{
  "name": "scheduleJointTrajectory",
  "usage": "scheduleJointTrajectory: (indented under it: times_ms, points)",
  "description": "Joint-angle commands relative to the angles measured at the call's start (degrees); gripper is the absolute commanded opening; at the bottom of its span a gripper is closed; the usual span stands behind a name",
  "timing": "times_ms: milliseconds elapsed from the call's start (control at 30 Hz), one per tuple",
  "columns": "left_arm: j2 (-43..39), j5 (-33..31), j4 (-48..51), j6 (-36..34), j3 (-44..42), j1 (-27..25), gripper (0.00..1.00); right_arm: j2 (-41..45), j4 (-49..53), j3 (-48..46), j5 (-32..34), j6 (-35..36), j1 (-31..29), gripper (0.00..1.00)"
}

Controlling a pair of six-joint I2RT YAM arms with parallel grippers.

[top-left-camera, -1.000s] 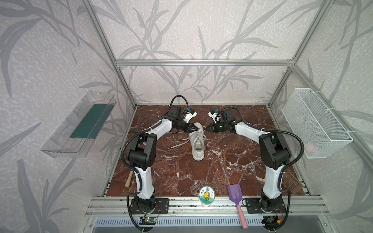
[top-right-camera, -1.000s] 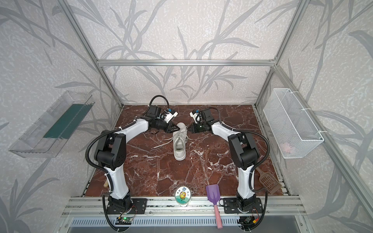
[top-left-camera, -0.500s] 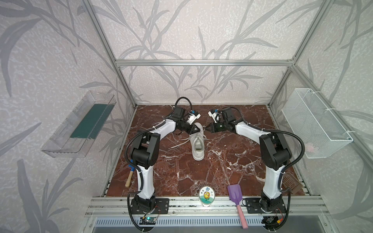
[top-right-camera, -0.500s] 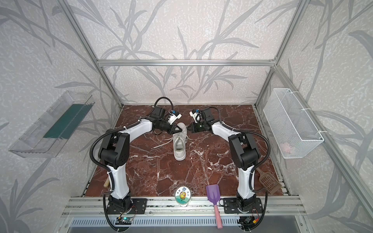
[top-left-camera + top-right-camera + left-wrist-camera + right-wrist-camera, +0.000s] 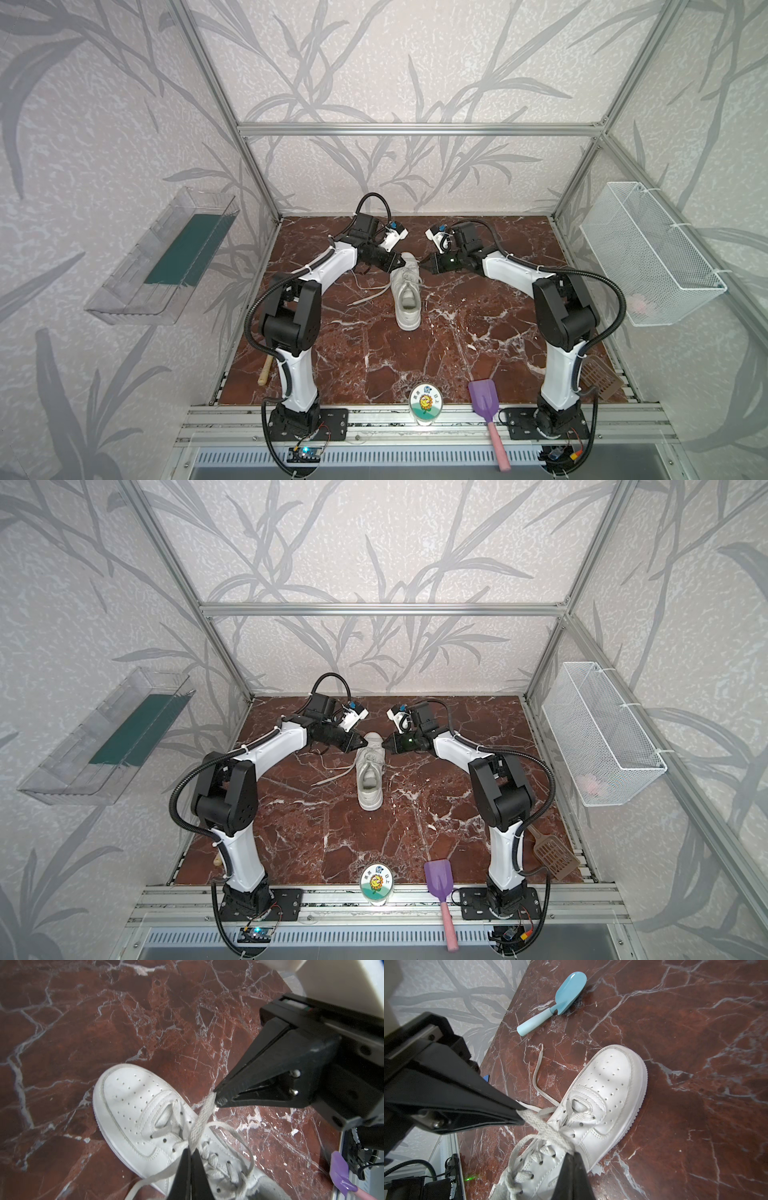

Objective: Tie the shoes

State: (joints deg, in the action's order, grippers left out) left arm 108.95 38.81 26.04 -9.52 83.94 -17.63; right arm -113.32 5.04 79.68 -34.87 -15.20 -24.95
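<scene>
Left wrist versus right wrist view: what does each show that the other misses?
Only the left wrist view: the purple scoop, near the frame's corner. Only the right wrist view: a blue scoop and a loose lace end lying flat beside the shoe. Both: the sneaker toe, and one lace stretch running between the left claw and the right claw, each shut on it.

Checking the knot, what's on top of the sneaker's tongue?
Crossed laces, with one stretch pinched by the left gripper and right gripper. The grippers cover any knot beneath.
</scene>
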Motion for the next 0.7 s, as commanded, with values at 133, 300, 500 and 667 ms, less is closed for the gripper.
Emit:
scheduleJointTrajectory:
  times_ms: [133,300,500,667]
  points:
    - [-5.44,0.25,-0.02,2.17,-2.14,-0.04,0.06,3.74,-3.5,-1.28,1.44,0.45,-0.8,0.0]
    - [-3.44,3.27,-2.77,3.58,-1.93,-0.01,0.15,3.97,-4.19,-1.28,0.33,-0.03,-0.88,0.0]
    - [-1.39,3.15,-3.46,4.75,-0.29,-0.04,0.12,4.69,-3.12,-1.4,1.91,0.94,-0.8,0.0]
    - [-2.18,1.03,1.25,3.23,0.59,-0.04,0.07,4.09,-1.83,-0.85,4.28,1.12,-0.8,0.0]
